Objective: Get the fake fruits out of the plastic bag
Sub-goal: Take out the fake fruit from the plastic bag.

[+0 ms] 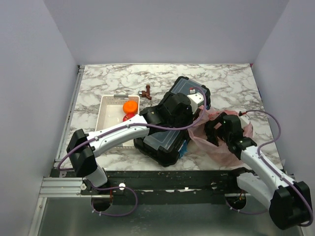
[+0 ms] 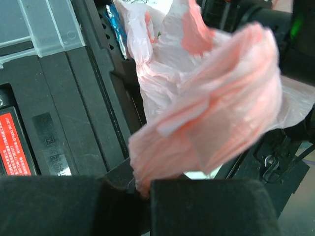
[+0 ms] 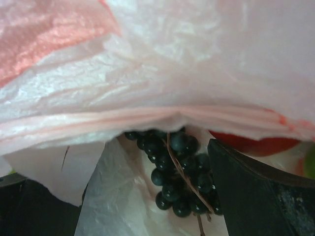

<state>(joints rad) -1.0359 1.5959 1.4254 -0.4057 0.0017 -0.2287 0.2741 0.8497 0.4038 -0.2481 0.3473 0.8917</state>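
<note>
Right wrist: right gripper [image 3: 142, 196] spread at grape bunch [image 3: 179, 172] in plastic bag [image 3: 197, 73], left gripper [image 2: 142, 189] pinching bag; next, clamp grapes.

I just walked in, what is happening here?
The left gripper pinches a fold of the thin pink plastic bag and holds it up. The open right gripper is at the bag's mouth, pointed at a dark grape bunch inside. An orange fruit and a red fruit lie in the white tray.
</note>
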